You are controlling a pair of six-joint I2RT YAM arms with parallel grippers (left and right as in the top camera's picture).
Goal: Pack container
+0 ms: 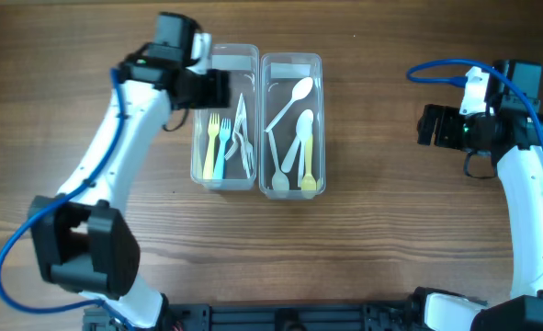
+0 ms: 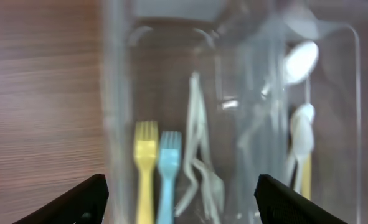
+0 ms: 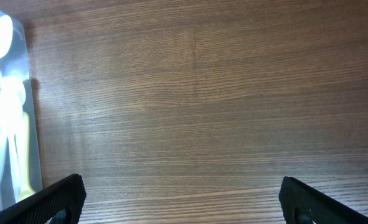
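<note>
Two clear plastic containers stand side by side at the table's far middle. The left container holds a yellow fork, a blue fork and clear forks. The right container holds white spoons and a yellow spoon. My left gripper is open and empty over the far end of the left container; its view shows the yellow fork, the blue fork and a white spoon. My right gripper is open and empty over bare table, well right of the containers.
The right wrist view shows the right container's edge with spoons at its left side and wood table elsewhere. A blue cable loops by the right arm. The robot base runs along the table's near edge.
</note>
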